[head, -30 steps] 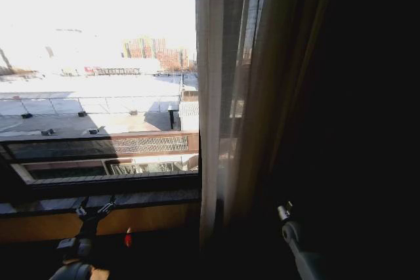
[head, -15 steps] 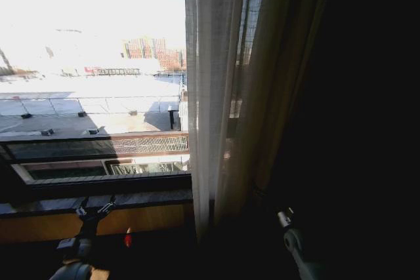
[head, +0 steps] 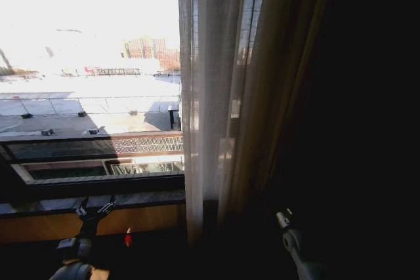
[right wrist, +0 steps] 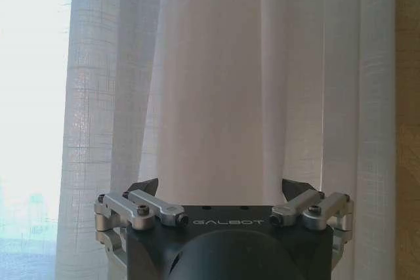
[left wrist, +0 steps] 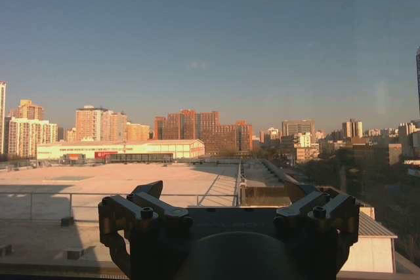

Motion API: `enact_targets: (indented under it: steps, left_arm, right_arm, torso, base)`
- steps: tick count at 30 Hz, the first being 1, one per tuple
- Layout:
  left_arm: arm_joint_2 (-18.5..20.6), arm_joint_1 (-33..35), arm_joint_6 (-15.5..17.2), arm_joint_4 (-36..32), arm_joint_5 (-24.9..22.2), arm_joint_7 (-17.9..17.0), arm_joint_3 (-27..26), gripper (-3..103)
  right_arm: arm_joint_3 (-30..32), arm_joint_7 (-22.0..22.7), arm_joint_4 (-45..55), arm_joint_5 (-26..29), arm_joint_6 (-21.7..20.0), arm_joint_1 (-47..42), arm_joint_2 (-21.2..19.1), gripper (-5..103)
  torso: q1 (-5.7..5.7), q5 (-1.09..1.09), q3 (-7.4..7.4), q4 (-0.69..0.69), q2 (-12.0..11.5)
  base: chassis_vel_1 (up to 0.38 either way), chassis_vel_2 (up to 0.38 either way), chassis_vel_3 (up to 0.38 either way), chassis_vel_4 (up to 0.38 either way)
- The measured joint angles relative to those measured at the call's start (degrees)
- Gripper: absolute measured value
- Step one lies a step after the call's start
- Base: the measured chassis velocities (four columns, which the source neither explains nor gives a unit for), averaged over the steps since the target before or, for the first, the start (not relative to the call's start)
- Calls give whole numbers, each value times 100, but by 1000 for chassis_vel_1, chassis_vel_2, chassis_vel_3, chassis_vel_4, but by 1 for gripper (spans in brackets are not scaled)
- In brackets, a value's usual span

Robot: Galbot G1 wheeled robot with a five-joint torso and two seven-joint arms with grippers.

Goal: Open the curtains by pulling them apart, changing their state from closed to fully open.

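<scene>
Window [head: 92, 83]: largest item, glass bare ahead of our left hand [left wrist: 226, 204], which sits low by the sill, released and empty.

Dark brown drape [head: 354, 109]: hangs just outside our right hand [right wrist: 220, 191], unlit.

Sheer curtains [head: 210, 96]: white pleated panel gathered between window and drape, directly before our right hand; that hand stands spread, fabric in front of the fingers [right wrist: 146, 187] but nothing gripped.

Risk, in our judgement: with no grip, the gathered panel may slide back across the glass; a blind close could snag the heavy drape instead.
</scene>
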Motion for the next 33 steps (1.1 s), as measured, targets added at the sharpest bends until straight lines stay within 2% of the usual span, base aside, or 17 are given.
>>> enact_targets:
  steps: [8,14,23,33]
  left_arm:
    - [0,0,0,0,0,1,0,100]
    - [0,0,0,0,0,1,0,100]
    - [0,0,0,0,0,1,0,100]
    - [1,0,0,0,0,-2,-4,100]
  right_arm:
    - [-3,-31,43,-3,-3,-5,-22,100]
    - [-11,-54,45,-6,-7,-2,-26,100]
    - [5,-115,31,-5,-3,-3,-46,100]
    - [-35,-134,-54,89,181,88,-13,100]
  torso:
    - [0,0,0,-1,0]
    - [0,-1,0,0,0]
    - [0,0,0,1,0]
    - [1,1,0,2,0]
  base:
    - [96,91,-84,-98]
    - [220,244,-205,-222]
    - [314,309,-319,-299]
    - [324,325,-330,-312]
